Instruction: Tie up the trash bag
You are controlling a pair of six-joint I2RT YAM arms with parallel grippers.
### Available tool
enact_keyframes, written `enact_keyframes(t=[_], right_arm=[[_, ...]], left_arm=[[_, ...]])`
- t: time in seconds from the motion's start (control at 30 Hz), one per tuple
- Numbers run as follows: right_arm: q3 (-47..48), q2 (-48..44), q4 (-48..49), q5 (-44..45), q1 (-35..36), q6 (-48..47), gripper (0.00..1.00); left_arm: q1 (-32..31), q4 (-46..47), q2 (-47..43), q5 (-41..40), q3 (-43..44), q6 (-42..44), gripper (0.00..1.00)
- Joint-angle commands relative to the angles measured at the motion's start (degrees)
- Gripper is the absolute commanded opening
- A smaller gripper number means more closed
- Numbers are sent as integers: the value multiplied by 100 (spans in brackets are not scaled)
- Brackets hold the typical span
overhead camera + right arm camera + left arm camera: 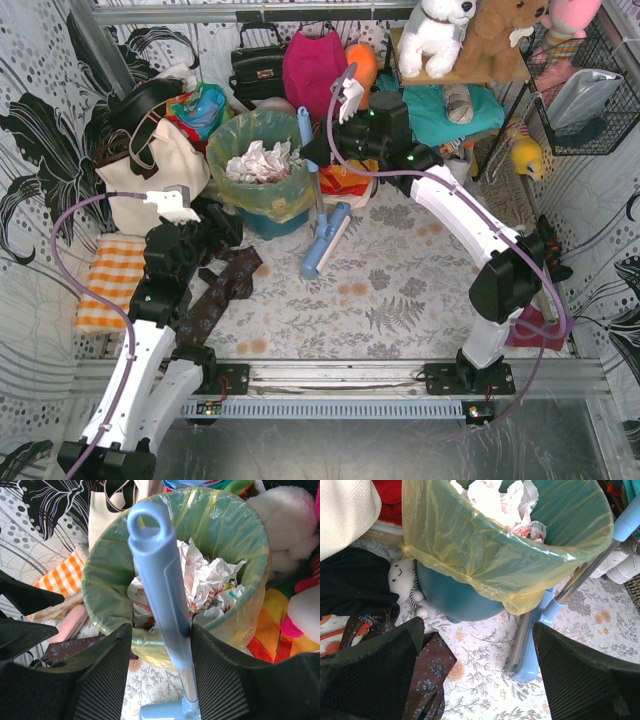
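One trash bag (290,197), one teal bin (268,224), one blue mop (161,575), two arms. Left tool (477,628) spread wide, empty, raised at near side of bin. Right tool (161,630) at bin's right side, straddling mop handle: one finger touching, not clenched. Bag translucent yellow-green, crinkly, lining bin at far centre-left of counter (400,290); mouth untied, rim folded over bin edge, crumpled white paper inside.
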Motion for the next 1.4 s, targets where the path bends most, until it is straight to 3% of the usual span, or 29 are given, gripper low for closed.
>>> enact_keyframes(t=[0.0, 0.27, 0.57, 0.7, 0.87, 1.0, 1.17, 1.37], right_arm=[[328, 171, 219, 43, 90, -140, 50], [348, 293, 223, 235, 91, -240, 48], [264, -88, -76, 1043, 109, -457, 12], [633, -323, -1110, 2151, 110, -737, 0], [1072, -588, -2308, 3708, 100, -1328, 0], [1491, -707, -3033, 4314, -48, -1544, 0], [1950, -803, -3811, 4647, -551, -1591, 0], [1801, -1041, -3905, 4736, -1440, -1463, 0]], left_arm=[[-39, 187, -1, -137, 27, 120, 98], [-38, 164, -11, -206, 29, 115, 98], [-38, 163, -23, -256, 30, 109, 98], [-39, 173, -14, -251, 30, 106, 98], [-39, 169, 9, -251, 29, 117, 98], [-39, 164, -12, -266, 36, 115, 98], [-39, 169, -26, -298, 30, 123, 98], [-36, 164, -22, -300, 25, 123, 98]])
